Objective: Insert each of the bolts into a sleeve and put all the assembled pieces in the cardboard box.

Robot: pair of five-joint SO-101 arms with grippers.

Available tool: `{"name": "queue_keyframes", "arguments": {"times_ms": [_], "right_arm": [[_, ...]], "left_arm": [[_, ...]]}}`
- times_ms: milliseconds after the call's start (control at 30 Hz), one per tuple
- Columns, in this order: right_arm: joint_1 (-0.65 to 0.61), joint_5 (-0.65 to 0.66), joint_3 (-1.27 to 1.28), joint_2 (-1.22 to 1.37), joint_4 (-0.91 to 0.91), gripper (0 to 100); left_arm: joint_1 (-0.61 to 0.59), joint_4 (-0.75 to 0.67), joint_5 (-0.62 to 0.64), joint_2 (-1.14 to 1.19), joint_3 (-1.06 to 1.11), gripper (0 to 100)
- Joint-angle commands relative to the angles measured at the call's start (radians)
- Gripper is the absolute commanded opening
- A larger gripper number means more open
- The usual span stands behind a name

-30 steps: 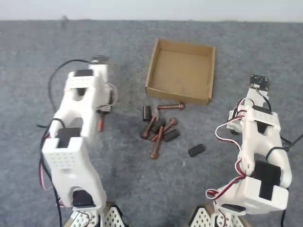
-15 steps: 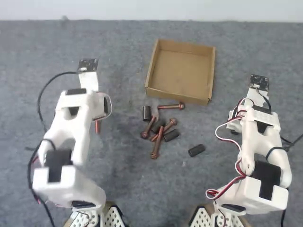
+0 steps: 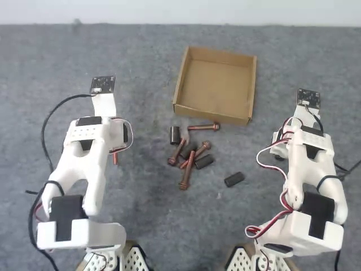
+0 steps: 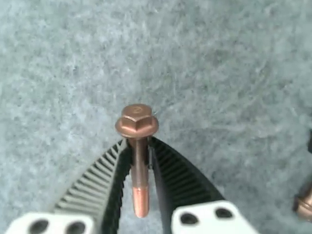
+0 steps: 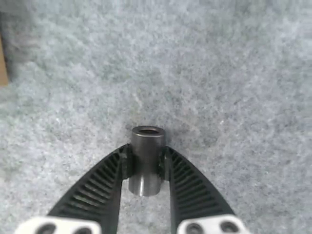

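Observation:
My left gripper [image 4: 139,142] is shut on a copper bolt [image 4: 138,146], pinched by its shank with the hex head beyond the fingertips. In the high view this bolt [image 3: 115,156] hangs under the left arm, left of the pile. My right gripper [image 5: 146,152] is shut on a dark sleeve [image 5: 146,161], held with its open bore showing, above bare carpet. Several loose copper bolts [image 3: 190,161] and dark sleeves [image 3: 175,134] lie in a pile mid-table. One sleeve [image 3: 234,179] lies apart to the right. The cardboard box [image 3: 246,84] stands behind the pile with nothing in it.
Grey carpet covers the whole table. The right arm [image 3: 307,164] stands at the right, clear of the pile. Another bolt's head [image 4: 304,204] shows at the left wrist view's edge. A box corner [image 5: 2,61] shows in the right wrist view.
The left arm has drawn back toward its base and lifted its wrist, carrying the bolt slightly nearer and to the left. The right arm has not moved.

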Motion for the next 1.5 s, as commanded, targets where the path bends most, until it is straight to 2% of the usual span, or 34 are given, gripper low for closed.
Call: {"name": "queue_keyframes", "arguments": {"times_ms": [0,700,800,1033,1200,1467], "right_arm": [[-0.013,-0.006,-0.055,-0.007,0.008,0.6],[-0.010,-0.005,-0.061,-0.007,0.002,0.6],[-0.010,-0.005,-0.061,-0.007,0.002,0.6],[-0.008,-0.005,-0.061,-0.007,0.005,0.6],[-0.008,-0.005,-0.061,-0.007,0.007,0.6],[-0.007,-0.005,-0.061,-0.010,0.007,0.6]], "left_arm": [[-0.002,-0.015,0.017,-0.005,-0.059,10],[0.000,-0.023,0.011,0.023,-0.065,11],[0.014,-0.012,0.017,0.092,-0.130,11],[0.015,0.114,0.018,0.265,-0.341,11],[0.032,0.140,-0.011,0.288,-0.363,1],[0.031,0.147,-0.052,0.279,-0.343,1]]}}
